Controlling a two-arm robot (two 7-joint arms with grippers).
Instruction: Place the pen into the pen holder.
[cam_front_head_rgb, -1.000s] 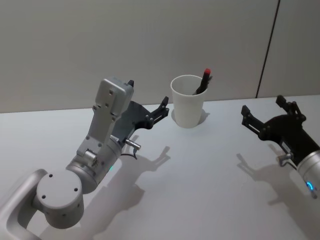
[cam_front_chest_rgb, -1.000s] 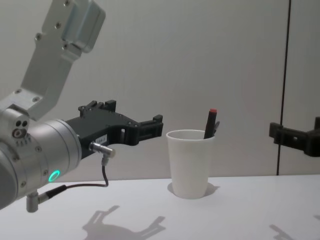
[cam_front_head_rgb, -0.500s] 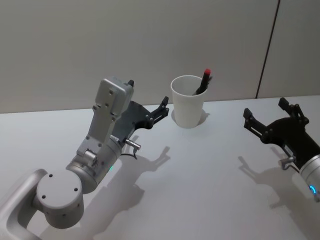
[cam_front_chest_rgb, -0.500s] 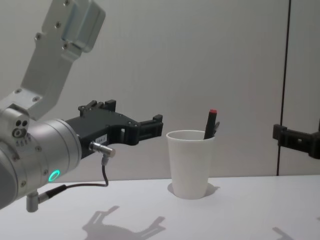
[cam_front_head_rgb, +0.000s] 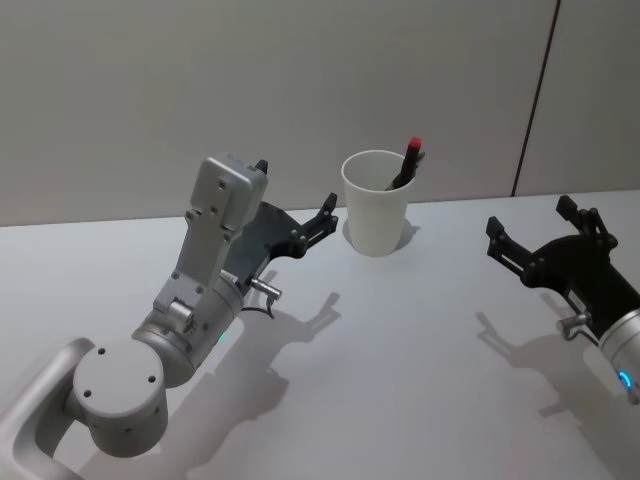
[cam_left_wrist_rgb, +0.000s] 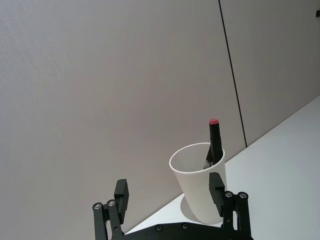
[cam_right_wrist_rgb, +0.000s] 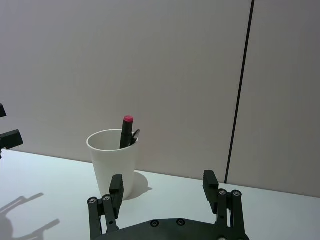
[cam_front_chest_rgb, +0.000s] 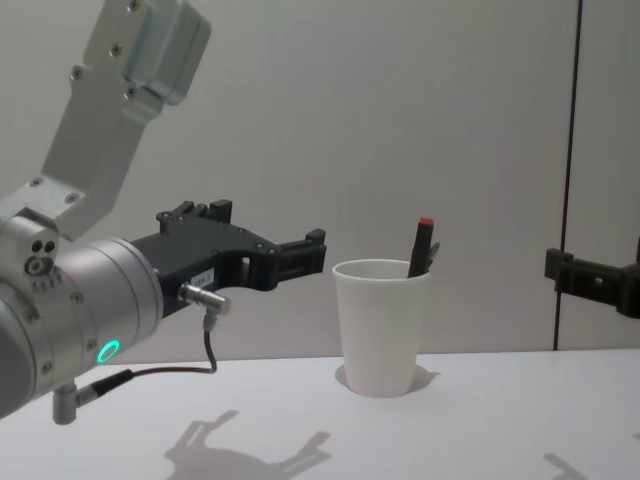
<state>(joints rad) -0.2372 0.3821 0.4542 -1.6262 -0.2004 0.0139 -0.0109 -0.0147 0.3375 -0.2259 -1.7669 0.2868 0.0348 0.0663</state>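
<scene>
The white table (cam_front_head_rgb: 400, 340) fills the lower part of the head view and ends at a plain grey wall (cam_front_head_rgb: 200, 90) that has one dark vertical seam on the right. The left arm (cam_front_head_rgb: 190, 320) is the biggest thing on the scene; it rises from the near left and its black left gripper (cam_front_head_rgb: 297, 205) hangs above the table just to the left of the pen holder (cam_front_head_rgb: 376, 203), without touching it. Its two fingers are spread apart and there is nothing between them, which the left wrist view shows clearly (cam_left_wrist_rgb: 170, 195). The right gripper (cam_front_head_rgb: 540, 225) hangs above the right side of the table, well apart from the cup, and its fingers are also spread with nothing in them (cam_right_wrist_rgb: 163, 186). The pen holder is a white paper cup that stands upright near the back edge of the table, close to the wall. The pen (cam_front_head_rgb: 405, 165) is inside it: a dark pen with a red end, leaning against the far right part of the rim, so that the red end comes out above the rim (cam_front_chest_rgb: 421, 245).
</scene>
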